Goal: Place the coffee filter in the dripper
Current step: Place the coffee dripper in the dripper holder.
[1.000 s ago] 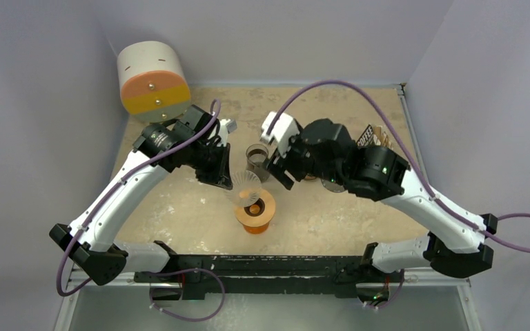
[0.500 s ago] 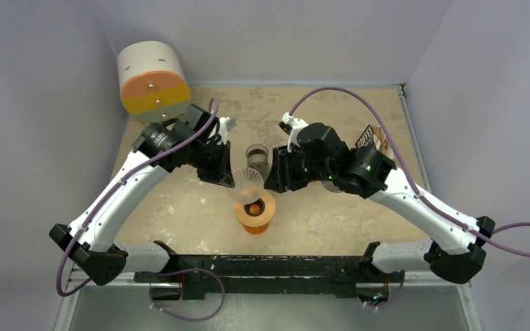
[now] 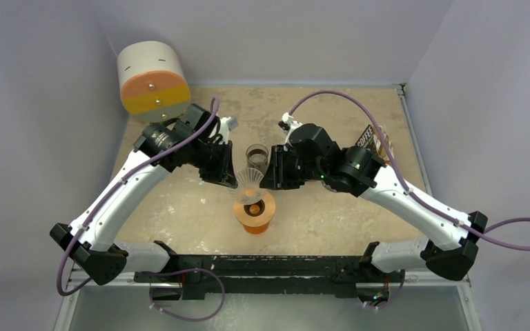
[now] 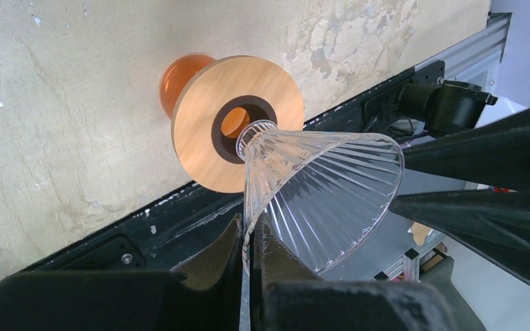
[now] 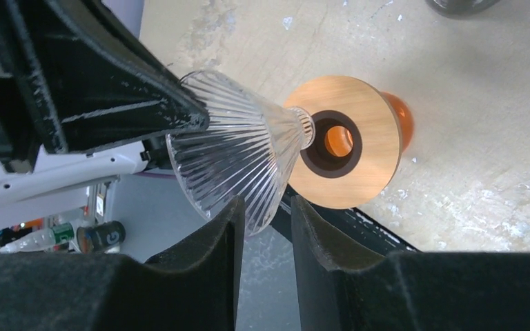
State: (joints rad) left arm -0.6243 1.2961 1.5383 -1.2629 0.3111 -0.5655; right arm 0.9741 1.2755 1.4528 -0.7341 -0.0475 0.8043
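Here, coffee filter, clamped between left fingers (image 4: pixel 207 269)

The cone (image 4: pixel 317 186) is clear and glossy, glass or hard plastic, I cannot tell which, with fine ribs running down its wall. The disc (image 4: pixel 193 131) is pale wood, smooth and matt, and sits on a shiny, translucent orange bulb (image 4: pixel 179 77). My fingers (image 5: pixel 200 276) are matt black and slightly grainy. The worktop (image 4: pixel 76 152) looks like rough, mottled beige stone with a matt finish.
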